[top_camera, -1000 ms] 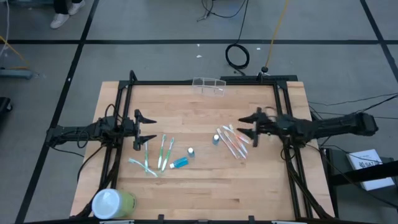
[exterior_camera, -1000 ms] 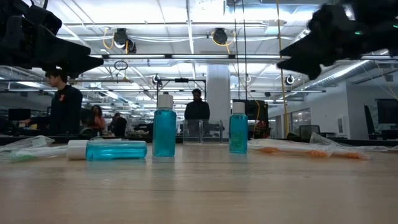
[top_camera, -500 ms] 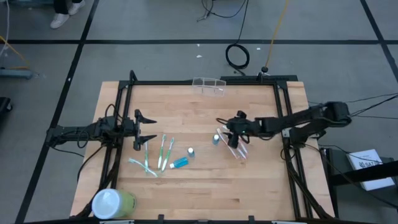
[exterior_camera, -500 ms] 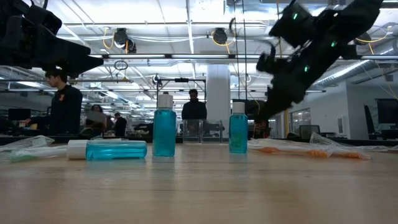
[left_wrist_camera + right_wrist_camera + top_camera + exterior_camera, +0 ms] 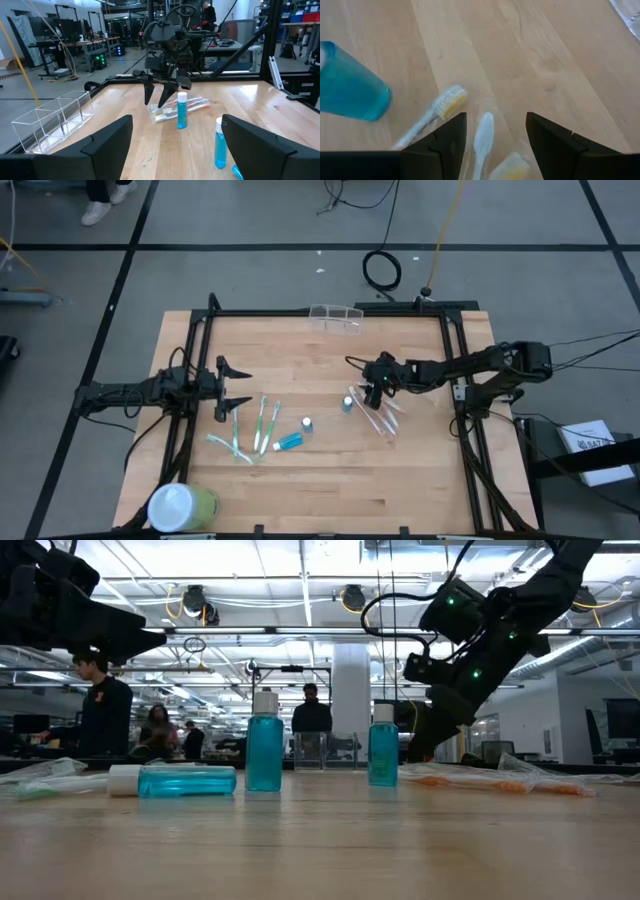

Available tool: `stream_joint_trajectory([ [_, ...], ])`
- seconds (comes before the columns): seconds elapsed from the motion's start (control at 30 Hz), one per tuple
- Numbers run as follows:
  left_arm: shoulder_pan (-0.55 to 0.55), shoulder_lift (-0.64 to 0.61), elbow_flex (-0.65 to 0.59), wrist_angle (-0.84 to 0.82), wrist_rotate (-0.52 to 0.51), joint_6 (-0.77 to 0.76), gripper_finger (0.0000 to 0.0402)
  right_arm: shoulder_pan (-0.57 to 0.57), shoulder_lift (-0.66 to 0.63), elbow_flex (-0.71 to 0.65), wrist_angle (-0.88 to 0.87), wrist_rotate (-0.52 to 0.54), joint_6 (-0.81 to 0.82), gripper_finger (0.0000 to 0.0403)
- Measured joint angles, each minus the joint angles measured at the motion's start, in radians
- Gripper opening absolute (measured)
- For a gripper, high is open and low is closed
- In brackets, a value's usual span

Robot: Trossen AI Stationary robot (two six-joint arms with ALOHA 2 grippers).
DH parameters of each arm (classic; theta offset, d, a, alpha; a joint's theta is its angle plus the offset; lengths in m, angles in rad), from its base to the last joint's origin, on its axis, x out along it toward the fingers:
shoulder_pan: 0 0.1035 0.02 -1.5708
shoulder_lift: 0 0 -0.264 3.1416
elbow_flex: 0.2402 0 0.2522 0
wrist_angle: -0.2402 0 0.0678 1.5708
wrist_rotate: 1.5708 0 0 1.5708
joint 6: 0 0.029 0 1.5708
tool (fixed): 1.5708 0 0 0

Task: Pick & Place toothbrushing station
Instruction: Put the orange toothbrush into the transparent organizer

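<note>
Right gripper [image 5: 372, 387] had swung in from the table's right edge and dropped over the wrapped toothbrushes [image 5: 376, 411], jaws apart and straddling two brush heads, nothing held. Left gripper [image 5: 232, 388] hadn't moved, wide open. Best to centre on a single handle before closing. Station [image 5: 336, 318] sat empty at the far edge.

2 upright blue bottles [image 5: 264, 743], lying blue tube [image 5: 172, 781], wrapped toothbrushes [image 5: 374, 409], green white-lidded cylinder [image 5: 181, 506]
</note>
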Motion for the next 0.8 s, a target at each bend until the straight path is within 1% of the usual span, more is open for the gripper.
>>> stream_joint_trajectory([
  [0.27, 0.000, 0.000, 0.000, 0.000, 0.000, 0.000, 0.0310, -0.003, 0.059, 0.000, 0.035, -0.019, -0.016, 0.0173],
  [0.43, 0.000, 0.000, 0.000, 0.000, 0.000, 0.000, 0.0310, -0.004, 0.065, 0.000, 0.021, -0.019, -0.033, 0.0153],
  [0.6, 0.000, 0.000, 0.000, 0.000, 0.000, 0.000, 0.0310, -0.003, 0.065, 0.000, 0.020, -0.019, -0.033, 0.0120],
  [0.8, 0.000, 0.000, 0.000, 0.000, 0.000, 0.000, 0.0310, -0.003, 0.065, 0.000, 0.020, -0.021, -0.035, 0.0062],
])
